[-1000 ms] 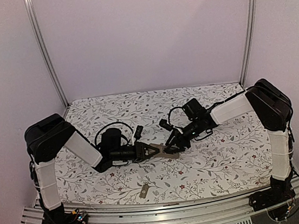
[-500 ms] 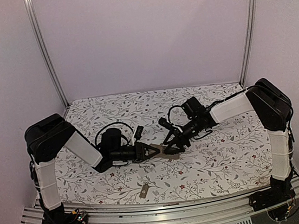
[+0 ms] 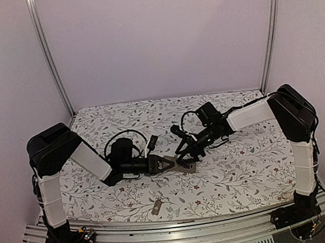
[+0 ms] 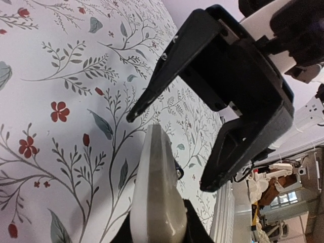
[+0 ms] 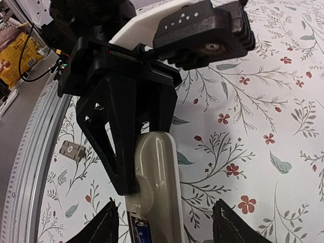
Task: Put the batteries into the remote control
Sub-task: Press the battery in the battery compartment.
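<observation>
Seating battery point(image 5: 140, 224) in remote point(image 5: 157, 167).
Grip: left gripper point(image 3: 169, 164) clamped on remote; right gripper point(image 5: 167, 228) fingers apart over its open end. Press battery flat, remote level.

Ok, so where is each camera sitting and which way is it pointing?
Top view: fixed above and behind the arm bases, looking down on the flowered table; both whole arms show, the left gripper holding the remote, the right gripper by it.
Left wrist: on the left arm, looking along the held remote at the open right gripper; little of its own gripper shows.
Right wrist: on the right arm, looking past its own fingertips at the remote and left gripper.
Shared: all three show the remote.
</observation>
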Controlling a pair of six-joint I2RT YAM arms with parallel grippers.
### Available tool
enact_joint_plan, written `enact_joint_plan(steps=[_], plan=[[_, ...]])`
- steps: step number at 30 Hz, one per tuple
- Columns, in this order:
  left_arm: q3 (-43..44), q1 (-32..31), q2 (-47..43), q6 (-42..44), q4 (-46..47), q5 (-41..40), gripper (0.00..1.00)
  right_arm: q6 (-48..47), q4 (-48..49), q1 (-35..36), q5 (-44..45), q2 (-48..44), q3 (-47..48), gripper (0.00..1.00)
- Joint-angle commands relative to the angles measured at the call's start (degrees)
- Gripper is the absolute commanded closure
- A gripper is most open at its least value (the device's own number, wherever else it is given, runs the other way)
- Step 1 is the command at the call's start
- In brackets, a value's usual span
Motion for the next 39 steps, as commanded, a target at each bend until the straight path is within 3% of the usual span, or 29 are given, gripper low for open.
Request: enact_joint_plan(steps=[1, 8, 20, 31, 39], plan=[[1.9, 0.0, 1.6, 9.7, -13.7, 2.0, 1.00, -4.4, -2.4, 0.0, 0.3, -2.7, -3.2, 0.34], [6.3, -1.7, 0.4, 19.6, -23.6, 0.8, 1.00, -10.2, -7.3, -0.1, 0.2, -4.2, -3.5, 0.32], [6.7, -2.5, -0.2, 22.4, -25.0, -0.3, 1.00, -16.3, -22.0, -1.1, 6.2, -3.0, 3.4, 0.42], [7.0, -3.1, -0.7, 23.4, -26.5, -1.6, 1.00, -19.6, -26.1, -1.1, 6.5, -1.6, 6.1, 0.44], [7.2, -3.3, -0.7, 23.5, -26.9, -2.0, 1.00, -20.2, -26.7, -1.1, 5.2, 0.1, 7.9, 0.53]])
